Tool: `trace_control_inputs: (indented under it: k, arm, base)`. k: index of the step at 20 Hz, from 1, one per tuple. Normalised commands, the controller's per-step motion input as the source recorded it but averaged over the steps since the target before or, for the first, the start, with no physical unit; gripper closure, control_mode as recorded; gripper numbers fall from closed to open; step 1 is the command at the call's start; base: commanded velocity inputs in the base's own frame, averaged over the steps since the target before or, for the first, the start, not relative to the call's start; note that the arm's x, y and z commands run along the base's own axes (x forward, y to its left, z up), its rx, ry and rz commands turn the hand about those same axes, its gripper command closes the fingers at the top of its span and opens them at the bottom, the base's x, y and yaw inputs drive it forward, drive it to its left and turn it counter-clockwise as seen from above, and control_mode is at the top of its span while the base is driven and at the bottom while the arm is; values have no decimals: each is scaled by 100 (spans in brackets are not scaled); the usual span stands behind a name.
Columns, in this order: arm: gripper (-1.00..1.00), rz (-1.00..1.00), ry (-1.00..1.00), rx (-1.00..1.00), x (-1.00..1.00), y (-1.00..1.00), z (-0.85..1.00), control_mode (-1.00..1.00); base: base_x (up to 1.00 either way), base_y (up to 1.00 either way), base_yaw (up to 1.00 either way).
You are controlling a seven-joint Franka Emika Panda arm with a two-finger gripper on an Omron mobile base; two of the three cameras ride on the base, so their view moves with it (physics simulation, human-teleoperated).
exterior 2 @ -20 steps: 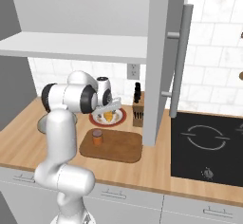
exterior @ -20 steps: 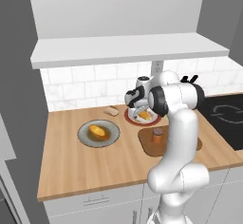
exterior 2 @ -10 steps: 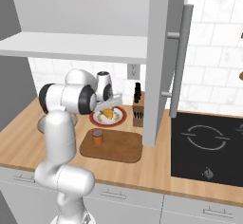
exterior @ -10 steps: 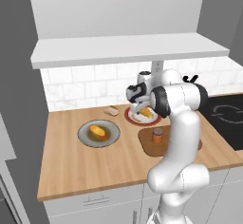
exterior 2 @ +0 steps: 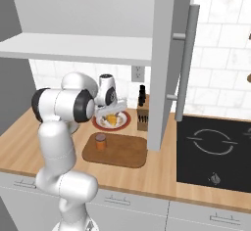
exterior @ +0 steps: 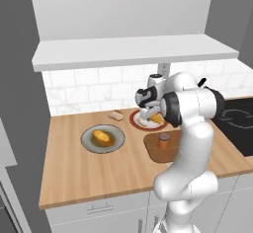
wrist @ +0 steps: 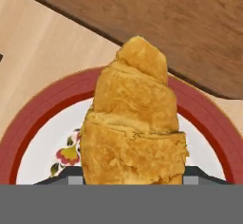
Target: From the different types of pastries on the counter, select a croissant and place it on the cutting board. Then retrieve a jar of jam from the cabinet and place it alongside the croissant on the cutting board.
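Hand view has the gripper (wrist: pixel 133 180) clamped on the golden-yellow ridged croissant (wrist: pixel 134 123), over the red-rimmed white plate (wrist: pixel 38 118). Just beyond lies the dark reddish-brown wooden cutting board (wrist: pixel 156 23), bearing the small orange-brown jar (exterior 2: pixel 100 141) near its left end.

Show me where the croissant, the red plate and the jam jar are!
croissant (wrist: pixel 135 118): hand view, on its ridged golden middle.
red plate (wrist: pixel 33 118): hand view, on its red rim, left of the croissant.
jam jar (exterior 2: pixel 100 141): right base view, on its orange side, standing on the cutting board (exterior 2: pixel 125 151).
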Motion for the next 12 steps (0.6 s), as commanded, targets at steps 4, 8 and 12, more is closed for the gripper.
trace_control_inputs:
  k: [4,8,12]
  arm:
    - [100,1,-6,0,-53,-22,11,-100]
    - [100,1,-10,-2,-33,-37,20,-100]
    - [100,1,-7,0,-16,-38,17,-100]
  base:
    - [0,0,0]
    - [0,0,0]
    - [0,0,0]
